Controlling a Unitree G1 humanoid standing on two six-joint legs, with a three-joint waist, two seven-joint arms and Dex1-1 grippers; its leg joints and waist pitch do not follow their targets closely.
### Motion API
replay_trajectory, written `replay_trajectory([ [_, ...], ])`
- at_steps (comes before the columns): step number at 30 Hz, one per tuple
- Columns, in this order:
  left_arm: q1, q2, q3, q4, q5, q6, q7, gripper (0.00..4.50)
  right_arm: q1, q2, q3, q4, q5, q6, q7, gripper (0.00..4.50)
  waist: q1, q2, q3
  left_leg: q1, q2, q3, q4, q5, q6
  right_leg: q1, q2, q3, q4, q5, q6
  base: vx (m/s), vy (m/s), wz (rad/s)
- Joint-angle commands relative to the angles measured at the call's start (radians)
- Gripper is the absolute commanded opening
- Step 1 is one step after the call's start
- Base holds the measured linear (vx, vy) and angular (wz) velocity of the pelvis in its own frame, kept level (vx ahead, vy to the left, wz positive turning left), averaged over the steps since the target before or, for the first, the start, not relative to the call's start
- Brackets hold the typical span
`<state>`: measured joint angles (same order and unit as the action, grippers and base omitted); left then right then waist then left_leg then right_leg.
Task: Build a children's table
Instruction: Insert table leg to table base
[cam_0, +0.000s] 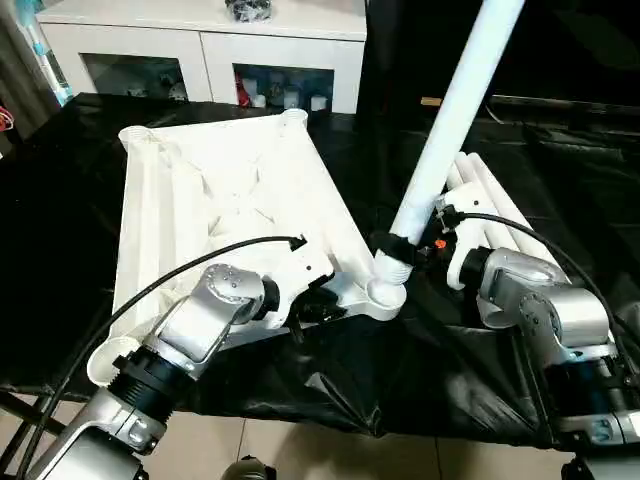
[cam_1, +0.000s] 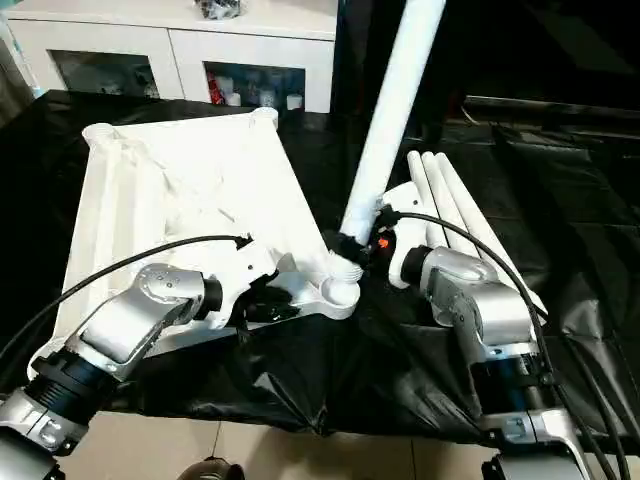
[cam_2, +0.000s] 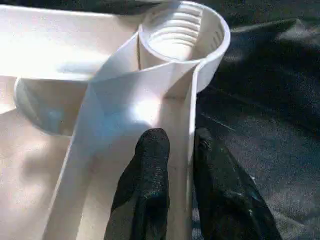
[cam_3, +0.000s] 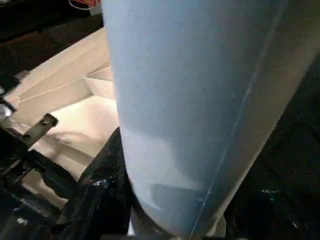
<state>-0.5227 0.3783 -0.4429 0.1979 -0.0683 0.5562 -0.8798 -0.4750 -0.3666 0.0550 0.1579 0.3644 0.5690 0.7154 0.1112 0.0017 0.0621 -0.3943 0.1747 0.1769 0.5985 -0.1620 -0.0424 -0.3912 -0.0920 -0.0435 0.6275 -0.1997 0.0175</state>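
Left jaws: your left gripper (cam_2: 181, 175) is pinched narrow on the table top's (cam_0: 215, 190) near rim wall, one black finger (cam_2: 145, 185) inside, the other outside.
Right jaws: your right gripper (cam_0: 400, 248) holds the raised leg (cam_0: 455, 110) near its lower end.
Table top: you see it upside down on the black sheet (cam_0: 450, 390), ribs up, left of centre.
Raised leg: its threaded foot sits at the near right corner socket (cam_0: 385, 293), and it leans up to the right.
Spare legs: white tubes (cam_0: 495, 205) lie on the sheet, right of the raised leg.
Cabinet: you have a white cabinet (cam_0: 205, 35) at the far side.
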Motion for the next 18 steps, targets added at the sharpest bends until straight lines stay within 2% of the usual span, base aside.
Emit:
replay_trajectory([
  [1,0.007,0.022,-0.005,-0.028,0.002,0.019,-0.018,0.56,0.002,-0.016,0.011,-0.023,0.011,0.018,0.021,1.91,-0.001,-0.010,-0.071,0.025,0.046,-0.014,-0.080,-0.240,-0.024,0.033,-0.054,0.034,-0.079,-0.221,-0.199,0.000,0.000,0.00],
  [3,0.008,0.025,0.000,-0.035,-0.001,0.025,-0.023,0.48,0.002,-0.025,0.019,-0.024,0.012,0.027,0.037,1.91,-0.001,-0.011,-0.071,0.026,0.047,-0.014,-0.079,-0.237,-0.024,0.032,-0.054,0.035,-0.079,-0.218,-0.200,0.000,0.000,0.00],
  [4,0.008,0.025,0.000,-0.035,-0.001,0.025,-0.023,0.22,0.002,-0.026,0.020,-0.024,0.012,0.028,0.040,1.91,-0.001,-0.010,-0.072,0.025,0.046,-0.013,-0.078,-0.228,-0.021,0.033,-0.053,0.034,-0.078,-0.207,-0.203,0.000,0.000,0.00],
  [5,0.008,0.024,0.005,-0.036,-0.004,0.026,-0.025,0.15,0.004,-0.031,0.027,-0.024,0.011,0.035,0.050,1.91,-0.001,-0.015,-0.072,0.024,0.046,-0.013,-0.078,-0.223,-0.019,0.033,-0.053,0.035,-0.078,-0.202,-0.203,0.000,0.000,0.00],
  [7,0.009,0.022,0.011,-0.036,-0.010,0.025,-0.027,0.13,0.006,-0.039,0.039,-0.025,0.011,0.049,0.069,1.91,0.000,-0.014,-0.072,0.024,0.046,-0.013,-0.077,-0.210,-0.014,0.034,-0.054,0.034,-0.076,-0.191,-0.206,0.000,0.000,0.00],
  [9,0.013,0.014,0.027,-0.034,-0.023,0.007,-0.031,0.04,0.006,-0.048,0.056,-0.022,0.003,0.058,0.092,1.91,0.001,-0.019,-0.072,0.022,0.046,-0.012,-0.076,-0.199,-0.007,0.036,-0.054,0.034,-0.074,-0.182,-0.207,0.000,0.000,0.00],
  [10,0.013,0.014,0.027,-0.034,-0.023,0.007,-0.031,0.01,0.006,-0.048,0.056,-0.022,0.003,0.058,0.092,1.91,0.001,-0.018,-0.073,0.023,0.046,-0.012,-0.075,-0.193,-0.007,0.036,-0.054,0.034,-0.074,-0.176,-0.209,0.000,0.000,0.00],
  [11,0.016,0.011,0.033,-0.033,-0.030,-0.010,-0.038,0.00,0.002,-0.049,0.063,-0.011,-0.004,0.059,0.098,1.91,0.000,-0.023,-0.074,0.021,0.046,-0.011,-0.074,-0.180,-0.002,0.036,-0.054,0.034,-0.071,-0.157,-0.212,0.000,0.000,0.00],
  [13,0.021,0.006,0.042,-0.031,-0.040,-0.032,-0.043,0.00,-0.002,-0.049,0.068,0.005,-0.010,0.055,0.105,1.91,0.001,-0.023,-0.077,0.020,0.045,-0.010,-0.071,-0.155,0.007,0.036,-0.053,0.034,-0.068,-0.126,-0.217,0.000,0.000,0.00],
  [15,0.034,0.002,0.053,-0.037,-0.058,-0.048,-0.058,0.00,-0.010,-0.049,0.074,0.026,-0.019,0.048,0.112,1.91,0.002,-0.029,-0.078,0.018,0.045,-0.008,-0.067,-0.124,0.022,0.036,-0.053,0.034,-0.063,-0.087,-0.226,0.000,0.000,0.00],
  [18,0.047,0.005,0.054,-0.039,-0.066,-0.081,-0.082,0.00,-0.024,-0.049,0.074,0.052,-0.026,0.039,0.114,1.91,0.001,-0.030,-0.077,0.018,0.044,-0.006,-0.066,-0.127,0.032,0.035,-0.053,0.034,-0.065,-0.102,-0.229,0.000,0.000,0.00],
])
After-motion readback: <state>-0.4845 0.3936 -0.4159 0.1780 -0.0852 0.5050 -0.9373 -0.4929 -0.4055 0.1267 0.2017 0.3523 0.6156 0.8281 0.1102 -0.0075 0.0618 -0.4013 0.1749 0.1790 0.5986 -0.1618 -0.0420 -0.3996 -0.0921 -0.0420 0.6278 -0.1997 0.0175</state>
